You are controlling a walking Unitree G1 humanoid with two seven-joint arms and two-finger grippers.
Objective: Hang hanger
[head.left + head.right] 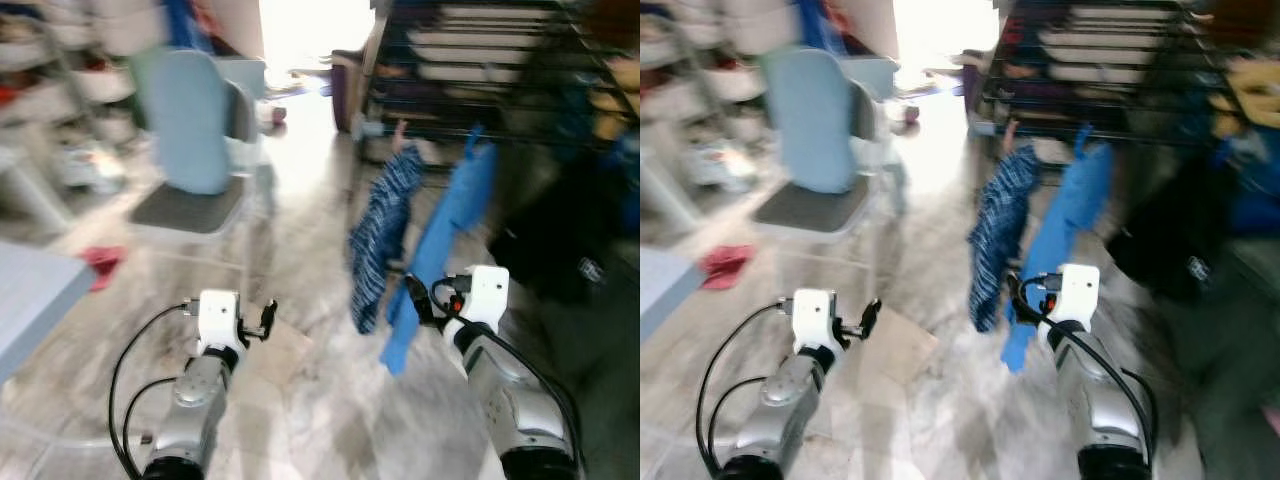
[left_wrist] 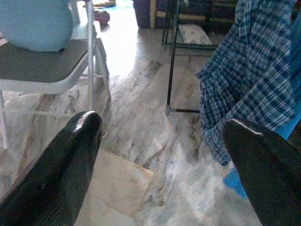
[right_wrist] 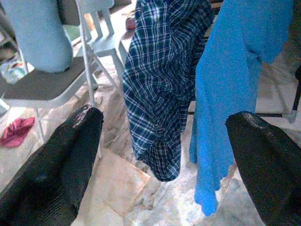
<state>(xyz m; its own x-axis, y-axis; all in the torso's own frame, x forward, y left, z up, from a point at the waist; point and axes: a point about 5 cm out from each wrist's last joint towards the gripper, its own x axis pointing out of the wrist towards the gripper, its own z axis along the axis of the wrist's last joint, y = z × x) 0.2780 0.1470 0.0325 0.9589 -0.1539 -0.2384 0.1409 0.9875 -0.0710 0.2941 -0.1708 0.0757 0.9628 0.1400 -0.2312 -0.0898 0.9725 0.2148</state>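
Blue cloth [image 1: 440, 250] and checked shirt [image 3: 164, 84] hang from the dark rack [image 1: 480, 60]; their hangers are too blurred to see. Left gripper [image 2: 160, 160] and right gripper [image 3: 164, 155] are both apart and hold nothing, so the step is uncertain.

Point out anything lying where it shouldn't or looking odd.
A pink cloth lies crumpled on the floor beside the folding chair. A plaid shirt and blue garment hang bunched and lopsided from the dark rack. Both grippers, left and right, are open and empty.
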